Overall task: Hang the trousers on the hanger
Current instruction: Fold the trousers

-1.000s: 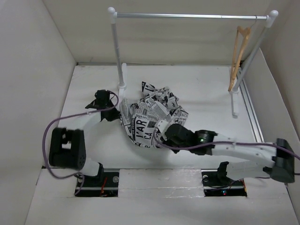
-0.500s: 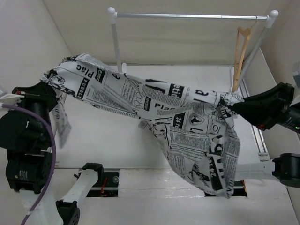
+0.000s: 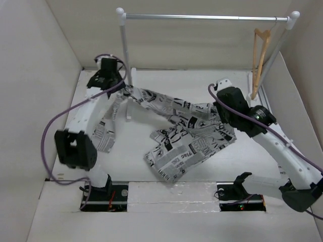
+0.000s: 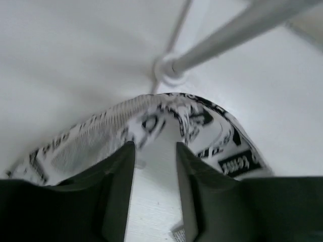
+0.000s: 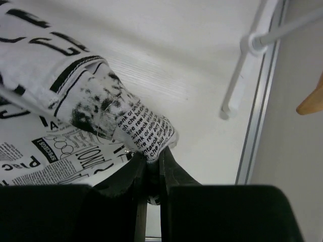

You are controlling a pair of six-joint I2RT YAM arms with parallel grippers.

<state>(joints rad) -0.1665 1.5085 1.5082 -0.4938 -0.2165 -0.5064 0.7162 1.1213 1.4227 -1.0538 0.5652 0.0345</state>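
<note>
The trousers [image 3: 181, 131], white with black newspaper print, hang in the air over the table from the left post to the right arm, with one leg trailing toward the near edge. My right gripper [image 3: 220, 103] is shut on a fold of the trousers [image 5: 146, 131] at their right end. My left gripper [image 3: 113, 80] is at the far left by the rail's left post; in the left wrist view its fingers [image 4: 121, 166] stand apart with bare table between them, and the trousers [image 4: 151, 116] arch just past the tips. The tan wooden hanger [image 3: 260, 60] hangs at the rail's right end.
A silver rail [image 3: 202, 17] on white posts [image 3: 123, 50] spans the back of the table. Its right post [image 3: 272, 55] and foot [image 5: 237, 85] stand close to my right gripper. White walls enclose the table. A metal track [image 3: 275, 126] runs along the right edge.
The trousers were held stretched in the air between both grippers; now they hang lower but still in the air, held up by the right gripper. The left gripper has moved to the back left post and let go.
</note>
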